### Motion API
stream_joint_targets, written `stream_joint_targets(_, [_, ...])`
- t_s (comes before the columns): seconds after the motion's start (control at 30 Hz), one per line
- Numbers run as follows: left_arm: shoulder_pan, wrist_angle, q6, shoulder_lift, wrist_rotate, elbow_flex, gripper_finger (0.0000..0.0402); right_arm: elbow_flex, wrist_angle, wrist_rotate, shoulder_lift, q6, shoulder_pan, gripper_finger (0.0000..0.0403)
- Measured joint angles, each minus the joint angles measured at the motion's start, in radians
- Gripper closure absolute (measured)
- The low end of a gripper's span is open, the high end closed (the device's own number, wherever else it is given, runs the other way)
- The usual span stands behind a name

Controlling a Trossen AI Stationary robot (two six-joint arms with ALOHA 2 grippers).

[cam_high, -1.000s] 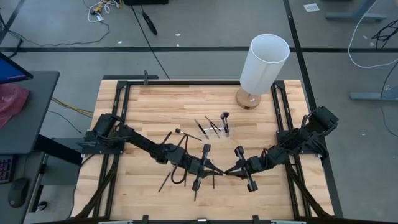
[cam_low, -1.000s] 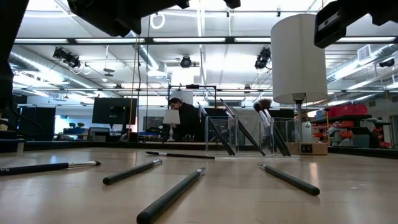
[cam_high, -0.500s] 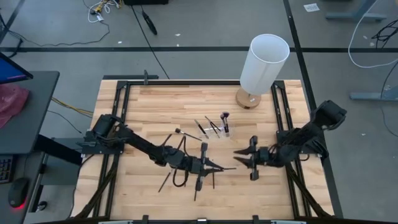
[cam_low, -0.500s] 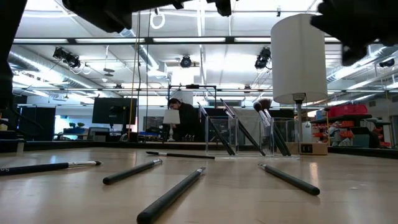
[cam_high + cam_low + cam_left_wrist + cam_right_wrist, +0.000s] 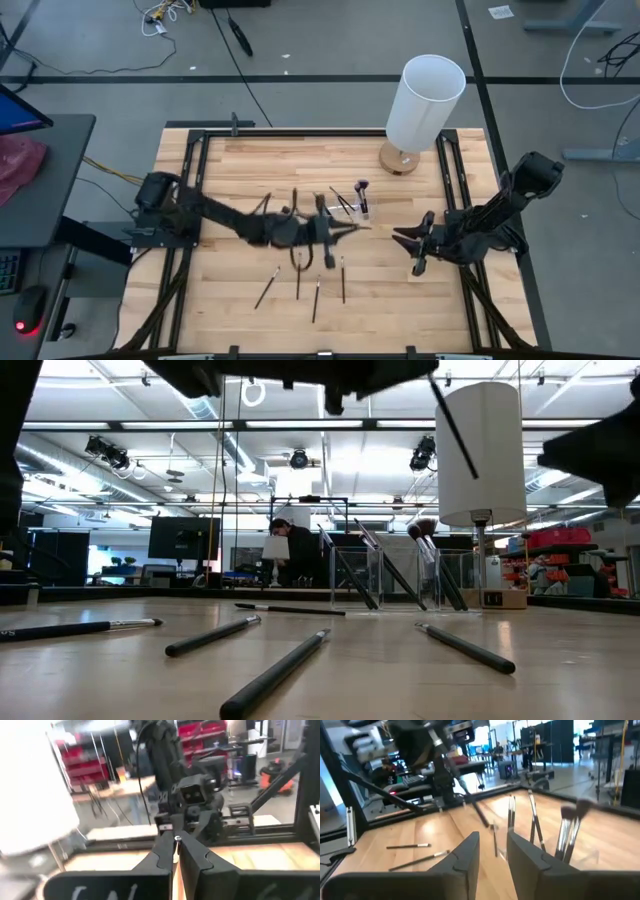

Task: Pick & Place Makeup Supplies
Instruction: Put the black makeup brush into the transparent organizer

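The left gripper (image 5: 335, 232) hangs above the middle of the wooden table (image 5: 230, 170), its fingers (image 5: 162, 856) pinched tight on a thin dark makeup brush (image 5: 455, 428). From table height, that held brush slants in the air in front of the white cylinder lamp (image 5: 482, 450). The gripper is just beside the small clear holder (image 5: 356, 208), where several brushes (image 5: 385, 570) already stand leaning. The right gripper (image 5: 410, 243) hovers near the table's right side, well apart from the left one, its two fingers (image 5: 465, 857) parted with nothing between them. Four loose brushes (image 5: 316, 298) lie flat on the wood toward the front edge, below both grippers, with one more brush (image 5: 290, 609) lying farther back near the holder. The lamp stands at the far right corner of the table. Beyond the table, a person (image 5: 293, 550) is visible in the room.
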Motion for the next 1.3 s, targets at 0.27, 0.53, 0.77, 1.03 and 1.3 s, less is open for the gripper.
stream_joint_targets(0.27, [0.207, -0.343, -0.255, -0.02, 0.244, 0.081, 0.0391, -0.001, -0.13, -0.007, 0.0, 0.198, -0.038, 0.0305])
stream_joint_targets(0.53, [0.276, -0.546, -0.291, -0.009, 0.29, 0.186, 0.0388, -0.001, -0.145, -0.009, 0.0, 0.212, -0.068, 0.0305])
stream_joint_targets(0.77, [0.29, -0.693, -0.295, -0.007, 0.251, 0.231, 0.039, -0.001, -0.147, -0.011, 0.0, 0.213, -0.071, 0.0305])
stream_joint_targets(1.03, [0.295, -0.711, -0.325, 0.034, 0.26, 0.23, 0.0385, -0.001, -0.151, -0.012, 0.0, 0.213, -0.071, 0.0305])
stream_joint_targets(1.3, [0.308, -0.713, -0.353, 0.064, 0.27, 0.23, 0.0384, 0.0, -0.166, -0.012, 0.0, 0.235, -0.071, 0.0305])
